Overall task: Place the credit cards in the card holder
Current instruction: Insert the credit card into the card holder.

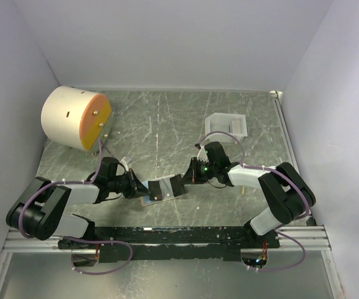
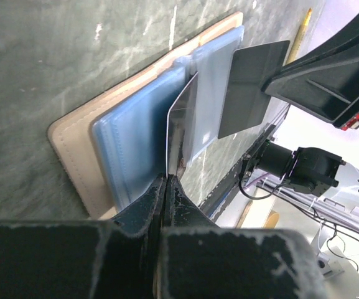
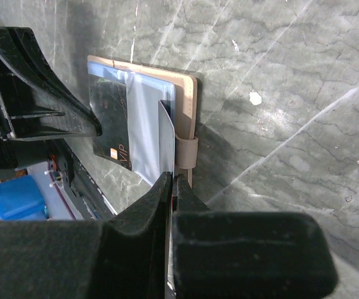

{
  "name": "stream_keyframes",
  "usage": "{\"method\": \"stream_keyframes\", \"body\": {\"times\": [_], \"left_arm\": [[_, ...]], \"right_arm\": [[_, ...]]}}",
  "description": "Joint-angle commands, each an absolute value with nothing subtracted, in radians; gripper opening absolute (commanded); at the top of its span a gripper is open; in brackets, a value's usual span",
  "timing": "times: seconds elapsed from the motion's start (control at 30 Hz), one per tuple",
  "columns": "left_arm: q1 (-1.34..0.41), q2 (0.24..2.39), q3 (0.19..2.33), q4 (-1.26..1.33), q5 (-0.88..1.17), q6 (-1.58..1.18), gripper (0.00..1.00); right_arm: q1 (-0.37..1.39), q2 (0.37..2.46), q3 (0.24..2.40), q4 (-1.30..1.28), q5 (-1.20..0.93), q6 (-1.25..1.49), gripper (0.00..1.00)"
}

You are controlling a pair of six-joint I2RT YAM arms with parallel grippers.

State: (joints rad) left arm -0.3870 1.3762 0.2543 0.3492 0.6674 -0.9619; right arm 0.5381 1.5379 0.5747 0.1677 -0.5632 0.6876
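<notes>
1. Around the edges: a big cream cylinder with an orange face (image 1: 73,121) lies on its side in the far left corner. A white box-like tray (image 1: 226,124) sits far right of middle. Both are well apart from the action, so neither is blocking anything.
2. The small tan leather-like folding card holder with pale blue shiny pockets (image 2: 73,156) lies open and flat on the grey-green marbled table (image 1: 167,124). It's near the arm bases, right between the two wrists.
3. What's actually in the way is the arms themselves. From above, both wrists and the cards they carry cover most of the holder.
4. The left jaws are pinched fully together on the edge of a dark card with gold VIP lettering (image 3: 111,124), which stands tilted over the pockets.
5. The right jaws are clamped tight too, on a plain dark grey card (image 2: 254,87) hanging over the holder's other half.
6. A tan strap loop (image 3: 188,152) wraps the holder's edge just beside the right jaws; I can't make out the snap.
7. Hard to read: each wrist camera sees its own card edge-on, just a thin shiny sliver. I can't tell if either card's edge is inside a pocket or only resting against one.
</notes>
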Motion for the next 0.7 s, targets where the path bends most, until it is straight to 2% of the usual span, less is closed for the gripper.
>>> {"method": "stream_keyframes", "body": {"times": [0.0,0.23,0.67], "left_arm": [[-0.379,1.376,0.234,0.373,0.606,-0.945,0.07],[-0.376,1.364,0.226,0.373,0.588,-0.961,0.07],[-0.373,1.423,0.172,0.554,0.651,-1.097,0.07]], "right_arm": [[0.541,1.53,0.555,0.15,-0.536,0.677,0.0],[0.541,1.526,0.554,0.144,-0.532,0.675,0.0],[0.542,1.52,0.555,0.14,-0.534,0.674,0.0]]}}
